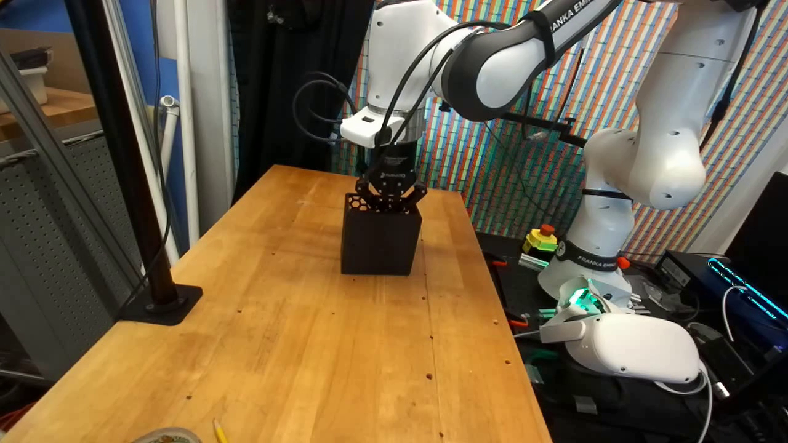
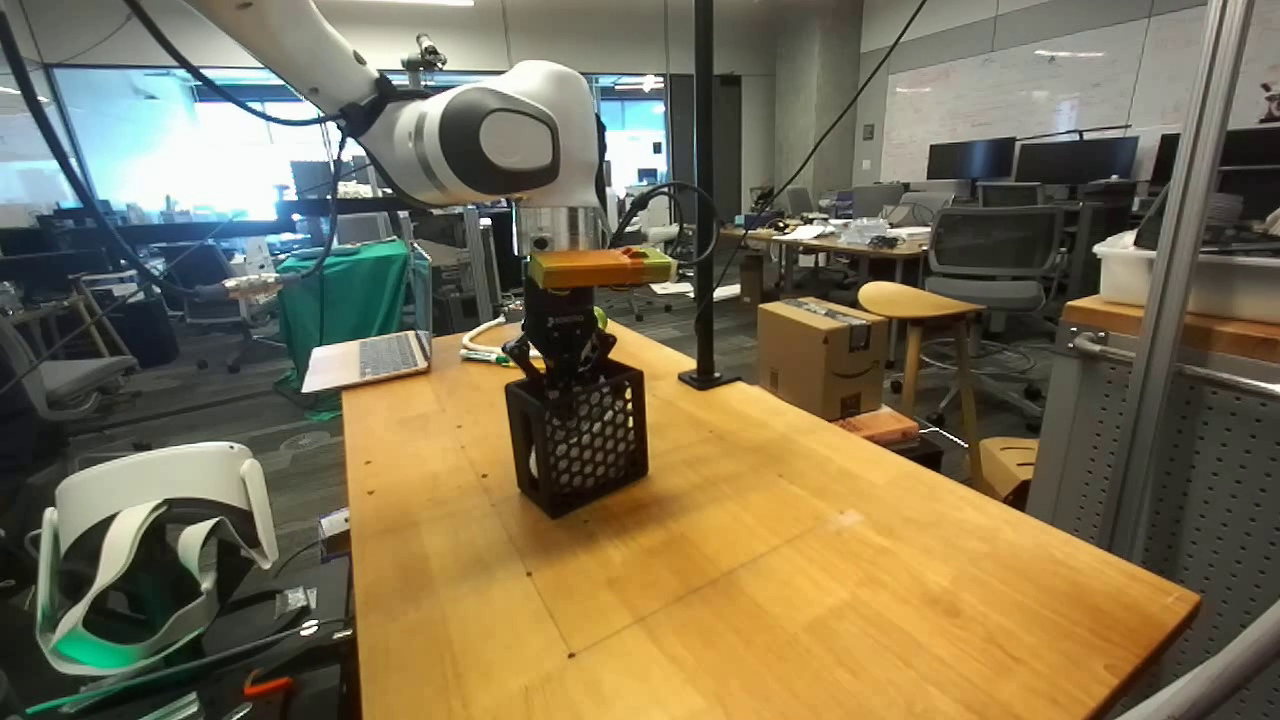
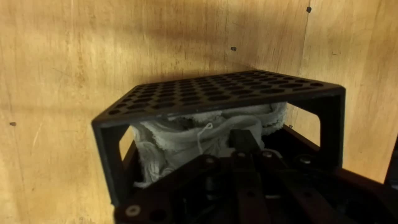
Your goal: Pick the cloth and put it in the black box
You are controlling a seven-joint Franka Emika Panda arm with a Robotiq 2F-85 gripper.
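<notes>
The black box [image 1: 377,245] stands upright on the wooden table with its open side up. It also shows in an exterior view [image 2: 553,502], where its honeycomb wall faces the camera. In the wrist view the box rim [image 3: 217,107] frames a crumpled whitish cloth [image 3: 183,138] lying inside, against the honeycomb wall. My gripper [image 3: 244,140] points down into the box, its fingers close together with cloth around the tips; they look shut on a fold of it. The fingertips are dark and partly hidden. In both exterior views the gripper [image 1: 389,206] [image 2: 572,388] reaches below the rim.
A black pole on a base plate [image 1: 165,304] stands at the table edge. A laptop [image 2: 370,362] and a pale hose [image 2: 485,342] lie at the far end. A round item [image 1: 167,435] and a yellow pencil [image 1: 219,431] lie at the near edge.
</notes>
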